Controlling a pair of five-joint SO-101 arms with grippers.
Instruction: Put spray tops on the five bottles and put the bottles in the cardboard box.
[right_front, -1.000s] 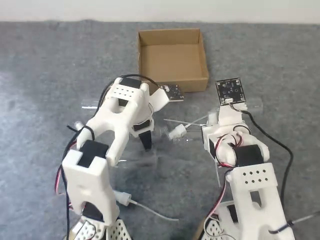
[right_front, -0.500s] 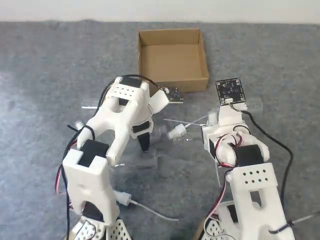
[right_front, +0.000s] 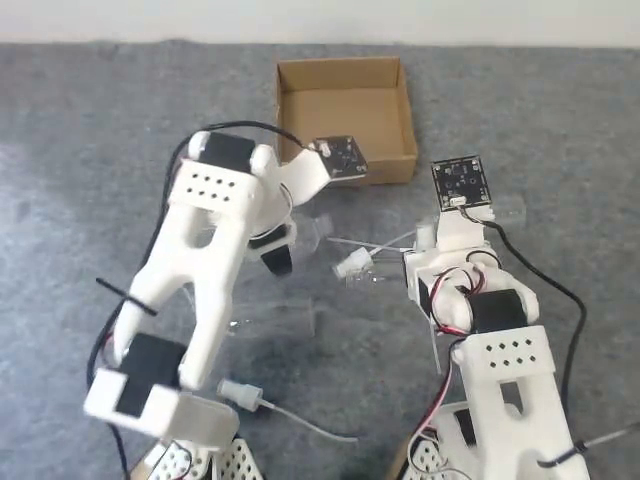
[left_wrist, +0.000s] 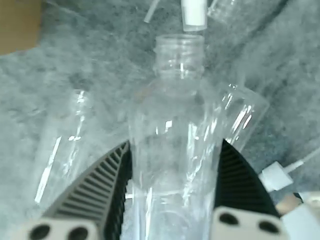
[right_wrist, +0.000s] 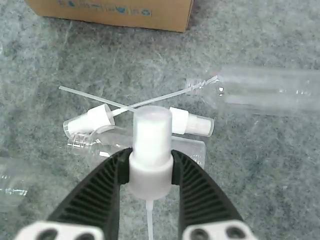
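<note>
Capping is needing true alignment: the left tool (left_wrist: 174, 152) is clenching an uncapped bottle (left_wrist: 175, 105) just in front of the cardboard box (right_front: 345, 115), the right tool (right_wrist: 150, 159) is gripping a spray top (right_wrist: 151, 132) near that box's front, and its tube (right_wrist: 148, 222) is wanting centring over the neck (left_wrist: 180, 50).

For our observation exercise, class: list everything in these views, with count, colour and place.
cardboard box: one, brown, open, far side of the table.
held bottle: one, clear, uncapped, in the left gripper.
loose bottles: at least three, clear, lying on the table.
held spray top: one, white, in the right gripper.
loose spray tops: at least three, white; two mid-table with crossed tubes, one near the front edge.
table: one, grey covering.
left gripper: black, shut on the held bottle.
right gripper: black, shut on the held spray top.
</note>
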